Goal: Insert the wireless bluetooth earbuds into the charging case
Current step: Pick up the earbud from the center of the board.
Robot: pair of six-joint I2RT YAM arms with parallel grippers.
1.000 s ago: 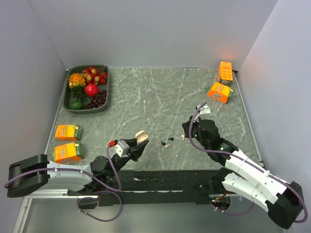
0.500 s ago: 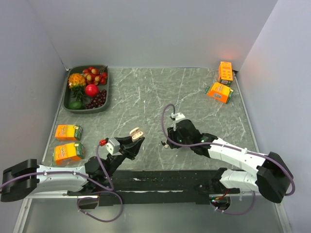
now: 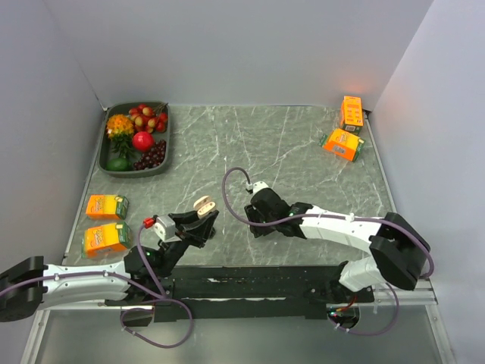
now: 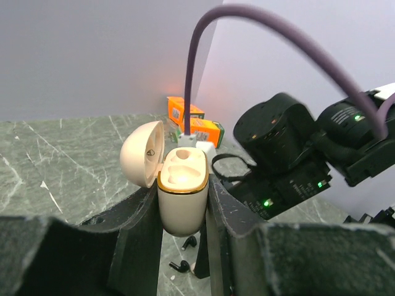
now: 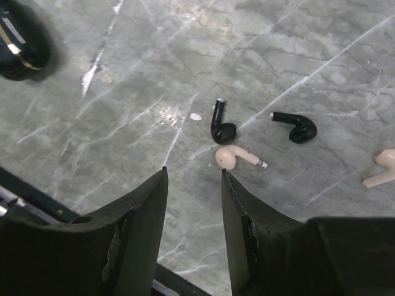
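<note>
Left wrist view, item one: left gripper (image 4: 182,198), both fingers clamped on the sides of a cream charging case (image 4: 183,185). The case is held upright and off the table. Its lid (image 4: 143,153) is hinged back to the left, and its two sockets are exposed inside a gold rim.

Item two: two black earbuds (image 4: 180,266) lying on the grey marble table (image 4: 55,160), below and just beyond the case. The body of the right arm stands close behind on the right, with a purple cable (image 4: 247,24) arching overhead.

Right wrist view, item three: right gripper (image 5: 193,176), fingers partly spread with nothing between them, above the table.

Item four: just beyond its fingertips, one black earbud (image 5: 221,126) touches or nearly touches a cream earbud (image 5: 234,157). The second black earbud (image 5: 296,126) lies to the right, apart from the first. A further cream earbud (image 5: 382,169) is at the right edge of the view. A dark rounded object (image 5: 18,40) with a gold band is at the far left corner.

Top external view, item five: both grippers near the table's near edge, left gripper (image 3: 203,208) with the case just left of right gripper (image 3: 254,225).

Item six, periphery:
- a tray (image 3: 104,163) of fruit at far left;
- two orange cartons (image 3: 106,206) at near left;
- two more at far right (image 3: 342,144).
</note>
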